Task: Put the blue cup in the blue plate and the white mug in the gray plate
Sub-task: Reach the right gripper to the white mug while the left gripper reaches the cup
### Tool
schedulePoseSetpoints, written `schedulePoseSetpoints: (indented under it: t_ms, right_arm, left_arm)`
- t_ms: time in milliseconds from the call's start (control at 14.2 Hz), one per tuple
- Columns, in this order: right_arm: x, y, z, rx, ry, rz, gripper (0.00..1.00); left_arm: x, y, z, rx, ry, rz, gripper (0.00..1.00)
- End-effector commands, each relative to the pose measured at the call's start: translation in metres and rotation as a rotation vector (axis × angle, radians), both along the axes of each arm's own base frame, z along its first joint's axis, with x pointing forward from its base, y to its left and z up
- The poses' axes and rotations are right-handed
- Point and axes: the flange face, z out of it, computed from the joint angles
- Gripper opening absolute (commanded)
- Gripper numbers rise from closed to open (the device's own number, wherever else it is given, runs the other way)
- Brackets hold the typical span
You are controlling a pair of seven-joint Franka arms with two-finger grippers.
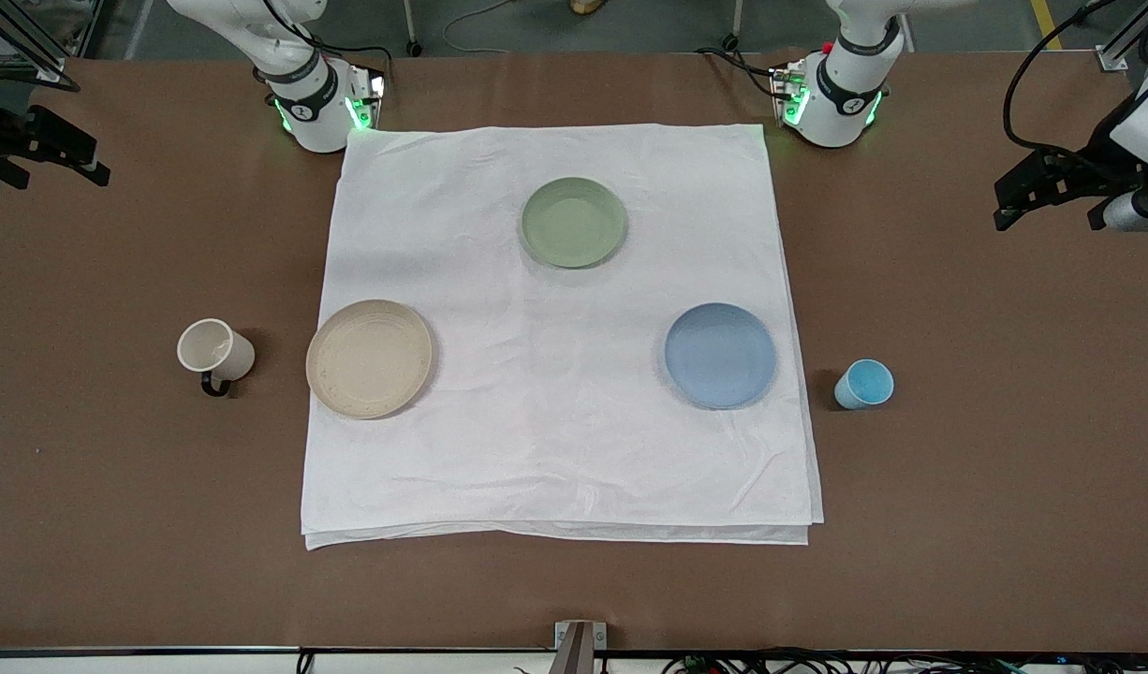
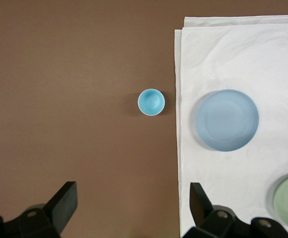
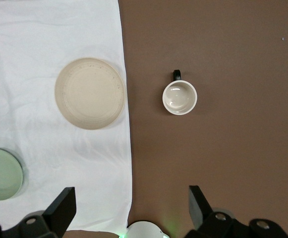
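blue cup (image 1: pixel 864 384) upright, white mug (image 1: pixel 215 351) upright, unmarked

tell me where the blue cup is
The blue cup stands upright on bare table, beside the blue plate, toward the left arm's end.

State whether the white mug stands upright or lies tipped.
Upright: the white mug shows its round open mouth from above, empty, resting on the bare table.

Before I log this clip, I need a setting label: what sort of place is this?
Likely a robot lab bench: two arm bases bolted along a brown table, a white cloth staged with plates, and cables trailing off the edge.
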Motion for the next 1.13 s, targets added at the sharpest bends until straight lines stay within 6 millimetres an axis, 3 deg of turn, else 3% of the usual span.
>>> schedulePoseSetpoints:
  t_ms: [0,141,353,494,565,635,776,847,918,1059]
  right_arm:
    - [-0.007,0.004,0.003,0.003,-0.016,0.033,1.0]
    - [-0.006,0.008,0.004,-0.061,-0.015,0.108,1.0]
    - [-0.007,0.003,0.003,-0.061,-0.01,0.098,1.0]
    - [-0.004,0.002,0.013,-0.063,-0.025,0.09,1.0]
    - [0.011,-0.001,-0.006,-0.066,0.003,0.089,1.0]
    - [0.044,-0.005,-0.034,-0.075,0.01,0.09,1.0]
    - [0.103,-0.024,-0.112,-0.074,0.038,0.074,1.0]
    - [0.12,-0.034,-0.127,-0.073,0.03,0.059,1.0]
    - [0.134,-0.041,-0.156,-0.074,0.027,0.052,1.0]
    - [0.152,-0.073,-0.225,-0.059,0.033,-0.003,1.0]
  left_arm:
    - [-0.002,0.002,0.002,-0.012,0.007,-0.008,1.0]
    - [0.003,0.004,-0.002,-0.011,0.011,-0.003,1.0]
    - [0.022,0.018,-0.04,-0.024,0.083,0.017,1.0]
    - [0.033,0.015,-0.069,-0.032,0.109,0.04,1.0]
    - [0.038,0.016,-0.095,-0.027,0.113,0.052,1.0]
    - [0.04,0.016,-0.121,-0.027,0.099,0.07,1.0]
    - [0.038,0.013,-0.176,-0.028,0.039,0.123,1.0]
    - [0.036,0.012,-0.203,-0.021,0.021,0.148,1.0]
    - [0.034,0.011,-0.228,-0.018,0.01,0.148,1.0]
    - [0.027,0.011,-0.287,-0.029,-0.012,0.144,0.99]
